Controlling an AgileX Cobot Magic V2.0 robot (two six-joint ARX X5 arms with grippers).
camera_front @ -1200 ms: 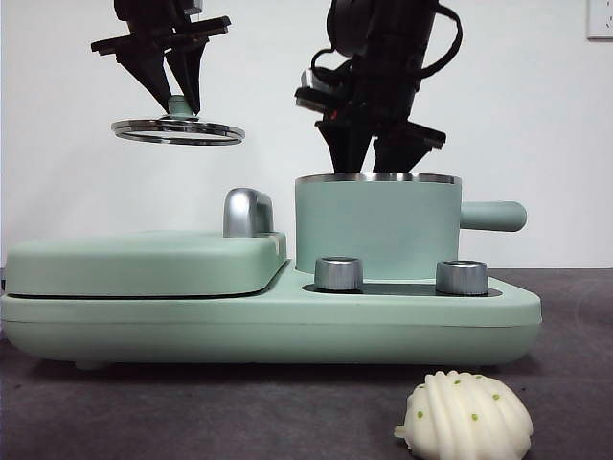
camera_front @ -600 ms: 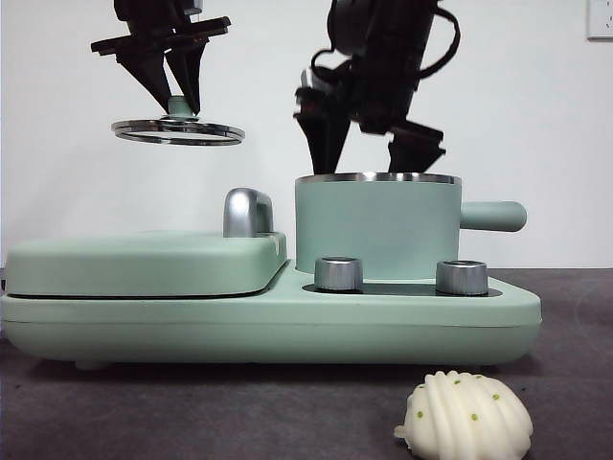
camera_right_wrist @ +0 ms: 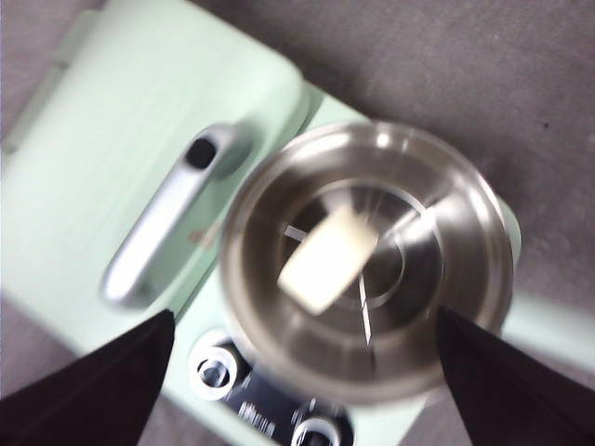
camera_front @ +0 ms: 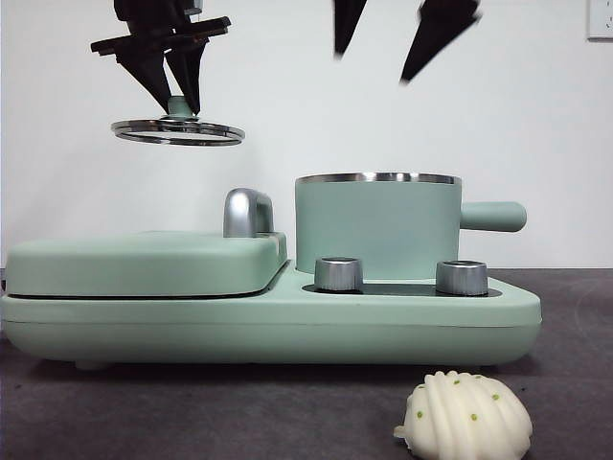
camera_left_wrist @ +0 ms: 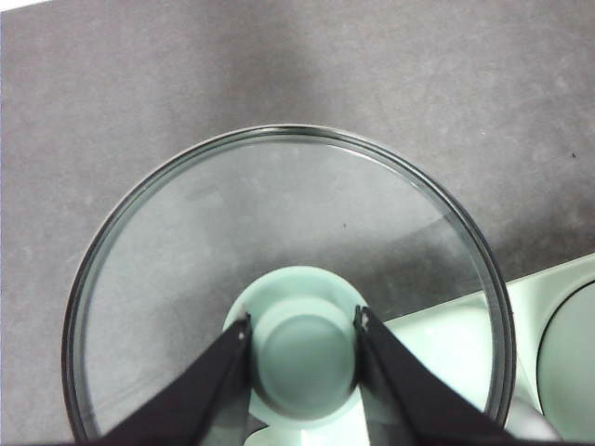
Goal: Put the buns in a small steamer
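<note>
Black jaws of the right gripper (camera_front: 402, 43) stand spread wide and empty, high above the small steamer (camera_front: 375, 230); only their tips show in the front view. Its wrist view looks straight down into the steel bowl, where the smooth bun (camera_right_wrist: 327, 257) lies on the bottom, slightly blurred. To the left, the left gripper (camera_left_wrist: 302, 339) is clenched on the green knob of the lid (camera_front: 177, 130), holding that glass disc level in the air over the flat griddle section (camera_front: 144, 264) with its chrome handle (camera_front: 247, 212).

As I judge it, the task is half done: one bun is in the pot, while the ridged bun (camera_front: 466, 416) with green specks sits on the dark table (camera_front: 192, 412), near the front and right of centre, just in front of the appliance. It remains to be fetched and dropped in.

From the front, the steamer's wall hides the bun inside; only the right wrist view shows it. Neither wrist view shows the ridged bun.
</note>
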